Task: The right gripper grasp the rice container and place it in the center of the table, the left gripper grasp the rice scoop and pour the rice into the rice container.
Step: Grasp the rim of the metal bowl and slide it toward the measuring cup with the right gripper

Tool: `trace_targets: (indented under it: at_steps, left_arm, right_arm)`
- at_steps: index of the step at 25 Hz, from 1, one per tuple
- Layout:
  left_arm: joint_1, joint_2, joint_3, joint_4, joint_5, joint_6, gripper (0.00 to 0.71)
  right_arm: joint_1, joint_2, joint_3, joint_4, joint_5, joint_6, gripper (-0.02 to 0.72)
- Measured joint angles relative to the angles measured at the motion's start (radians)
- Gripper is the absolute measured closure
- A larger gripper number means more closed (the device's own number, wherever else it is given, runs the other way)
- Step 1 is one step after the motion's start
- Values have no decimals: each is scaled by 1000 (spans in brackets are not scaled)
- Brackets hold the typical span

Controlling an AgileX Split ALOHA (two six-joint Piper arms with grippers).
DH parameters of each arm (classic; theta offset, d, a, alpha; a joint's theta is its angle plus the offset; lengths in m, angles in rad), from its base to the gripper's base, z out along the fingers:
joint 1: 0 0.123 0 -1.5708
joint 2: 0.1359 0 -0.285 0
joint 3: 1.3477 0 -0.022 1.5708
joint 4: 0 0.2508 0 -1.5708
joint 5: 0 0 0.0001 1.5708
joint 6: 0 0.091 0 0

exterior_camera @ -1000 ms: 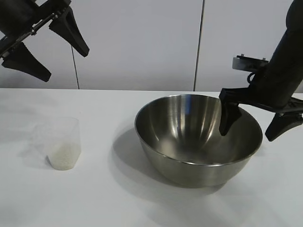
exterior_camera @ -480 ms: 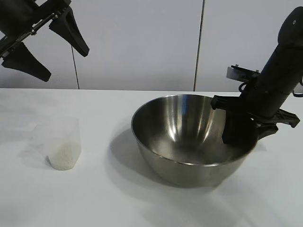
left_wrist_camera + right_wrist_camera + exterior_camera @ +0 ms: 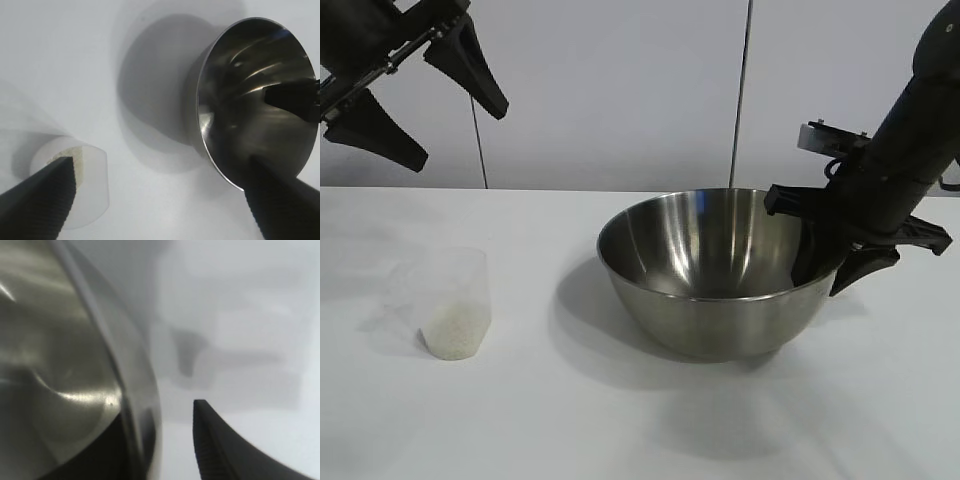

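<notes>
White table (image 3: 620, 430): right gripper (image 3: 830, 262) jaws pinch rice container (image 3: 720, 300) rim; left gripper (image 3: 415, 105) spread.

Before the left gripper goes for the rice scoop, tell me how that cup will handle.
The rice scoop looks like thin clear plastic, so probably light and easily nudged aside. Its walls taper to a narrow base, so a sideways push may tip it. The rice fills only the bottom, which should steady it slightly.

Bowl rim (image 3: 131, 405) between right hand's fingers (image 3: 220, 450).

rice scoop (image 3: 447, 302) left on table (image 3: 620, 420), rice container (image 3: 720, 270) right
</notes>
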Motion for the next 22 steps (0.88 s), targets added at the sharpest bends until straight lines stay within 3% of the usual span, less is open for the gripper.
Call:
trace_targets:
  at_steps: [6,12,22]
  left_arm:
    - [0,0,0,0,0,0,53]
    - [0,0,0,0,0,0,53]
    - [0,0,0,1,0,0,53]
  right_arm:
    - [0,-10,0,26,9,-18,484]
    - [0,-10,0,108,15,-61,489]
    - [0,-38,-2,132,12,-70,496]
